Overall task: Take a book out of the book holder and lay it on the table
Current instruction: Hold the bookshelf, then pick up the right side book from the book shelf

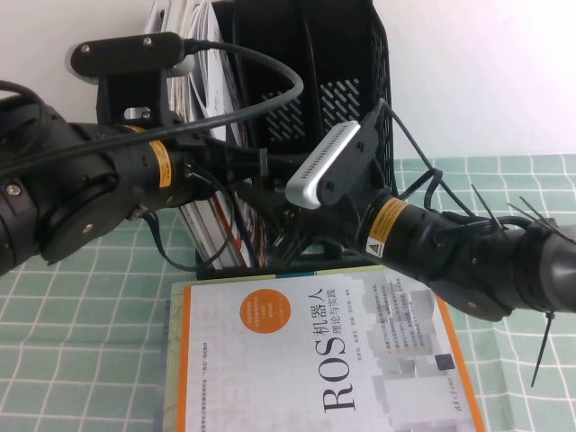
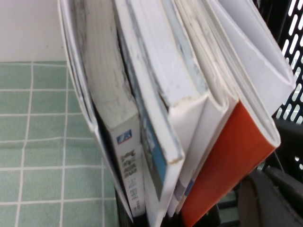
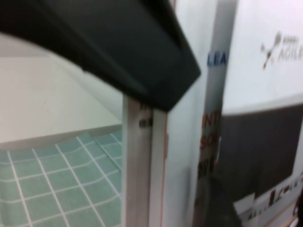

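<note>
Nearest, at the bottom centre of the high view, an orange-bordered white ROS book (image 1: 324,360) lies flat on the table (image 1: 72,360). Behind its far edge, mid-frame, the two arms meet. The left gripper (image 1: 243,166) comes in from the left and the right gripper (image 1: 270,211) from the right, under its silver wrist camera (image 1: 328,162). Both are at the front of the book holder (image 1: 351,54); neither can be told as spread or closed. The holder stands upright at top centre, its left compartment packed with upright books (image 1: 202,54). The left wrist view looks closely at their page edges, an orange cover (image 2: 232,156) among them. In the right wrist view the book (image 3: 265,71) — grey-white, glossy — stands upright in that row.
</note>
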`<action>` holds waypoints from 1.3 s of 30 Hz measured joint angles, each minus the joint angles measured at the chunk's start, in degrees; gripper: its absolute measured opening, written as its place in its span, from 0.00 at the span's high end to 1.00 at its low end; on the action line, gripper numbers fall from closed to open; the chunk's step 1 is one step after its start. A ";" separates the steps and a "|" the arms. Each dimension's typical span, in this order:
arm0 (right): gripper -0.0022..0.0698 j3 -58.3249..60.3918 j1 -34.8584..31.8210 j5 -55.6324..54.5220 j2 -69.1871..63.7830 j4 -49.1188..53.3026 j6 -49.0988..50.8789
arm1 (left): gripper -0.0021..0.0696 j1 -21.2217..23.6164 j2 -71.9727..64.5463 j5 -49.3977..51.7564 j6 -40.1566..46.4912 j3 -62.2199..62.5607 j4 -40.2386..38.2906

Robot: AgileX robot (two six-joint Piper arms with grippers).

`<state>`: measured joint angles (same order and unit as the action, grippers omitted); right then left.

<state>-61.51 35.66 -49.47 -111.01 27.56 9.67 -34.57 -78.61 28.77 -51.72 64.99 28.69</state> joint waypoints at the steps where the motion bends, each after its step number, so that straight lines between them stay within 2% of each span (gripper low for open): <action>1: 0.48 -0.09 0.00 0.14 -0.32 0.00 0.14 | 0.97 0.00 0.00 0.00 -0.12 0.00 0.09; 24: 0.48 -2.92 1.77 -2.35 -5.49 -5.20 -1.03 | 0.98 0.00 0.00 0.00 -0.77 0.62 1.30; 32: 0.48 -7.40 1.77 3.71 -6.16 -5.33 -1.50 | 0.98 0.00 0.00 -0.10 -0.91 0.62 1.30; 39: 0.57 -7.64 1.77 5.55 -6.88 -5.70 -2.22 | 0.98 0.00 0.00 -0.57 -0.91 0.62 1.30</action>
<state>-69.15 37.43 -43.92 -117.90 21.86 7.45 -34.57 -78.61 28.20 -52.63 65.60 29.99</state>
